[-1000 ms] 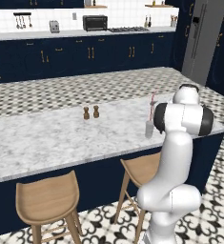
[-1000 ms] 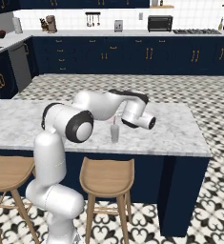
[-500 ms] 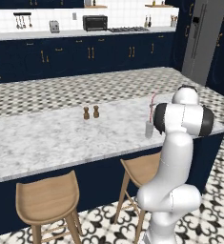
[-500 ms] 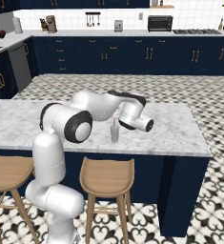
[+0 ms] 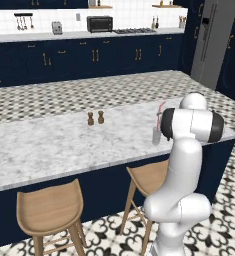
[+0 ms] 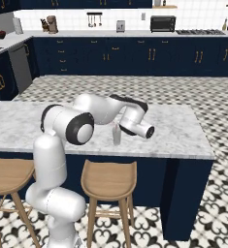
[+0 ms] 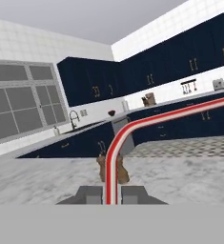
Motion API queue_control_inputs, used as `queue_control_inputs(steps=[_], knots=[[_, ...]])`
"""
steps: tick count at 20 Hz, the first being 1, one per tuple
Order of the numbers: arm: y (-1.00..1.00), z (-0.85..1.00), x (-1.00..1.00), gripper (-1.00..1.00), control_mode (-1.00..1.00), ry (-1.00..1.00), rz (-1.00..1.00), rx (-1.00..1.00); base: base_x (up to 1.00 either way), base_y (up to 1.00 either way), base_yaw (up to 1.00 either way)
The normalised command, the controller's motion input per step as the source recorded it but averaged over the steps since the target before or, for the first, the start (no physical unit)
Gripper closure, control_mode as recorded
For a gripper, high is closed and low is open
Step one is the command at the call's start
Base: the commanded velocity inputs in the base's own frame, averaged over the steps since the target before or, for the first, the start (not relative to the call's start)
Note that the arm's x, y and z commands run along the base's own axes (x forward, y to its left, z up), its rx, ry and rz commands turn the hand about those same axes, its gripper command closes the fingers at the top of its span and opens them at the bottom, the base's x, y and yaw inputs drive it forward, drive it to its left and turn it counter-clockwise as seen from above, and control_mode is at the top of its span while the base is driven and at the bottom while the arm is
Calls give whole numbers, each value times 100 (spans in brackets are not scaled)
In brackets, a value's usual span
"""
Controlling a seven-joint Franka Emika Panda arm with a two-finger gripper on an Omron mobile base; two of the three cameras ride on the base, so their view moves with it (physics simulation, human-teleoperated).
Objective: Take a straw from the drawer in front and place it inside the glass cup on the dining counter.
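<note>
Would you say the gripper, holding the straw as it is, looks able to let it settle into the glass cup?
Probably yes: the straw is pinched in the gripper right at the glass cup, and nothing stands between them.

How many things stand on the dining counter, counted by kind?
Brown shakers: 2
Glass cup: 1
Straw: 1, standing in the glass cup
Total: 4

Thin pinkish-red straw (image 5: 160,116) with bent top, upright, lower end inside the glass cup (image 5: 156,135). Small clear cup, upright on the white-grey marble dining counter (image 5: 59,142), near its right end and front edge.
</note>
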Motion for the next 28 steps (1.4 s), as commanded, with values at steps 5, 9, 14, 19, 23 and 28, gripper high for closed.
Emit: queue_control_inputs(steps=[5, 9, 14, 19, 23, 28], knots=[[-11, -15, 0, 100, -100, 0, -2, 1, 0, 0, 0], [-8, -23, 0, 100, -100, 0, -2, 0, 0, 0, 0], [-1, -20, 0, 100, -100, 0, -1, 0, 0, 0, 0], [0, -18, 0, 100, -100, 0, 0, 0, 0, 0, 0], [0, -11, 0, -100, -100, 0, 0, 0, 0, 0, 0], [0, 0, 0, -100, -100, 2, 0, 0, 0, 0, 0]])
